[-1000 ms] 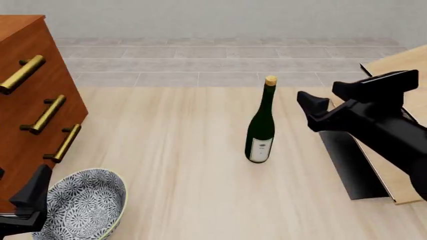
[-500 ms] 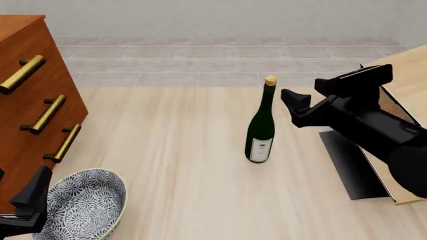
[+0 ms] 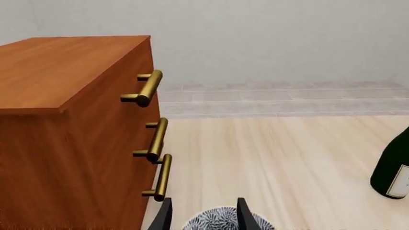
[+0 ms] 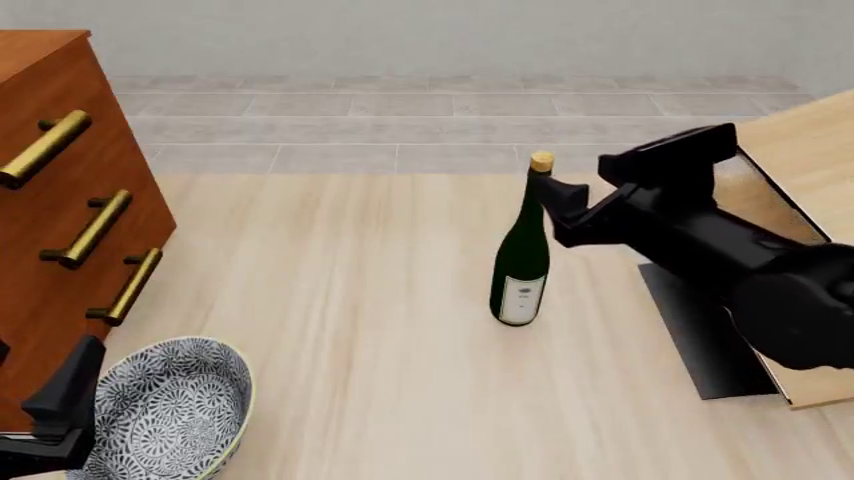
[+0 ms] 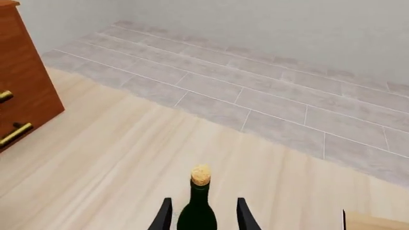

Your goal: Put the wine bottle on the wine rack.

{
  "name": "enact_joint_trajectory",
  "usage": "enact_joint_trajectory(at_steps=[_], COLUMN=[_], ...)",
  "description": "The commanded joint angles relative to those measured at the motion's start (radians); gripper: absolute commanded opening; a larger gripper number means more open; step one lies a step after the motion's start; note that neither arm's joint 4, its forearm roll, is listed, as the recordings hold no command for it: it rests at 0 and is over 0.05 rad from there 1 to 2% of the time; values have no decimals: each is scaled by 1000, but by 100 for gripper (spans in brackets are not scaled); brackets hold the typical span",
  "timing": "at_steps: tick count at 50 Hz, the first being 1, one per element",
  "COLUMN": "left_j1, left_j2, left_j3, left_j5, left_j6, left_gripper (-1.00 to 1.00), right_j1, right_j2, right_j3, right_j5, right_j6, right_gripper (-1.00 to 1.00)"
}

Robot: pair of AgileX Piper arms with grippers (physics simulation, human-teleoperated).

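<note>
The wine bottle (image 4: pixel 521 255), dark green with a tan cork and a white label, stands upright on the table's middle. My right gripper (image 4: pixel 561 210) is open at the height of the bottle's neck. In the right wrist view the neck (image 5: pixel 197 211) stands between the two fingers (image 5: pixel 244 213) with gaps on both sides. The wine rack (image 4: pixel 807 140), pale wood with a black base plate (image 4: pixel 697 325), stands at the right behind that arm. My left gripper (image 4: pixel 56 412) is open and empty at the front left, above a bowl. The bottle's base also shows in the left wrist view (image 3: pixel 392 175).
A reddish-brown drawer cabinet (image 4: pixel 60 210) with brass handles stands at the left, also in the left wrist view (image 3: pixel 70 124). A blue-patterned bowl (image 4: pixel 171 412) sits at the front left beside the left gripper. A tiled floor lies beyond the table's far edge.
My right gripper has moved left, from beside the rack to the bottle's neck, which now stands between its fingers. The bottle and the left arm have not moved.
</note>
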Motion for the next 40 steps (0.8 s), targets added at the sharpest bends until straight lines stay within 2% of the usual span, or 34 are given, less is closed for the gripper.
enact_joint_trajectory(at_steps=[1, 40], left_j1=[-1, 5], left_j2=[2, 26], left_j3=[0, 0], left_j5=[3, -16], left_j6=[4, 11], left_gripper=[100, 100], right_j1=[14, 21], right_j2=[41, 149], right_j3=[-23, -76], right_j5=[-11, -42], right_j6=[2, 12], right_gripper=[100, 100])
